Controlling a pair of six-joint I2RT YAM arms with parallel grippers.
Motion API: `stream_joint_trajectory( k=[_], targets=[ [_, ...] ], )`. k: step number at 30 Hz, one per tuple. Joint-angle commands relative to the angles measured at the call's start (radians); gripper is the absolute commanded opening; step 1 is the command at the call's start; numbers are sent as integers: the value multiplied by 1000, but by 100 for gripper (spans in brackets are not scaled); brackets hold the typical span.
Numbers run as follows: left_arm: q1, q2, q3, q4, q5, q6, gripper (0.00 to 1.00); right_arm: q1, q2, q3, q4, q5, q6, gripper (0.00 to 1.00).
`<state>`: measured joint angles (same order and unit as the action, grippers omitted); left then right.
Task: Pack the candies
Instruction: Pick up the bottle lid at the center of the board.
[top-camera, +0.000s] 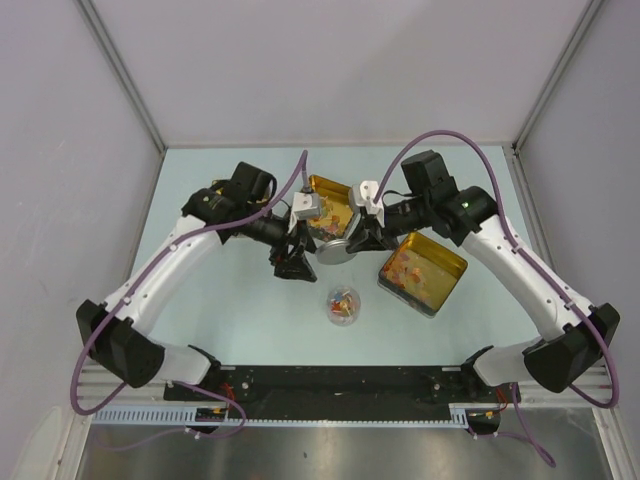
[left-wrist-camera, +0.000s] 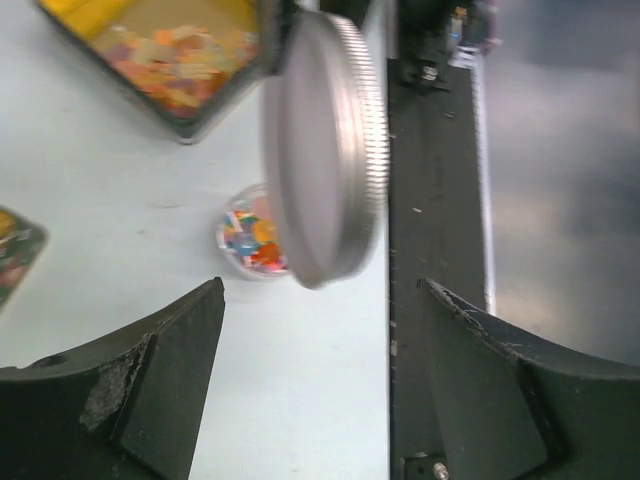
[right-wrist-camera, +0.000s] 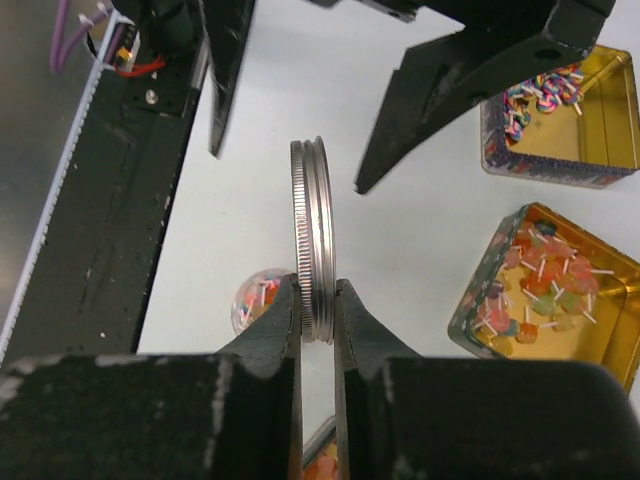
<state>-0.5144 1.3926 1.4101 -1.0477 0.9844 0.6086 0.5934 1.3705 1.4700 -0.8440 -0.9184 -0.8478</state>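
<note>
right claw (right-wrist-camera: 318, 310) clenched on the upright lid (right-wrist-camera: 312, 225), left claw (left-wrist-camera: 322, 292) released: lay it flat, centred over the small jar (left-wrist-camera: 222, 240) of candies (left-wrist-camera: 256, 236).

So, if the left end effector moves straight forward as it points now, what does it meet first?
Probably the silver lid, which the right end effector holds on edge right ahead of the open left end effector. How near it is stays unclear.
</note>
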Motion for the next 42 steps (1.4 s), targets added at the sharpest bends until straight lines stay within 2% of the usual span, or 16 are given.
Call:
stream_joint_trajectory(
  k=[1,8,13,15,20,24,27,28,29,31,33,35,36,37,40,42],
  targets=[
    [-10,-87,-54,299,-162,-182,82,-6,5,3,95,-99,138,1],
    [-19,-109,-73,413,-178,-224,78,-43,62,1,149,-171,219,2],
    [-27,-103,-65,385,-115,-198,47,-60,87,-11,177,-194,251,3],
    [-27,-99,-69,382,-98,-190,38,-66,97,-13,181,-201,253,3],
    [-39,-83,-66,339,-66,-167,26,-76,105,-14,215,-209,292,4],
    [-41,-81,-72,337,-53,-179,0,-78,98,-14,237,-162,300,9],
    [-41,-83,-95,394,-58,-251,0,-78,76,-13,252,-84,297,26],
    [-41,-83,-112,417,-64,-279,0,-76,67,-14,256,-51,297,39],
    [-41,-83,-118,439,-78,-308,0,-76,50,-14,270,16,300,44],
    [-33,-75,-141,527,-104,-430,0,-75,29,-14,287,114,291,56],
    [-3,-60,-151,601,-96,-556,0,-66,-8,-20,292,245,238,60],
    [51,-35,-161,662,-70,-654,0,-49,-59,-42,305,341,204,79],
    [68,-29,-174,742,-49,-755,0,-40,-74,-57,307,367,187,80],
    [85,-23,-198,771,-41,-798,0,-29,-85,-62,301,386,161,97],
    [120,8,-227,836,-24,-901,0,43,-111,-77,278,473,119,100],
    [122,20,-244,867,-20,-952,0,116,-114,-99,324,603,116,100]
  ],
)
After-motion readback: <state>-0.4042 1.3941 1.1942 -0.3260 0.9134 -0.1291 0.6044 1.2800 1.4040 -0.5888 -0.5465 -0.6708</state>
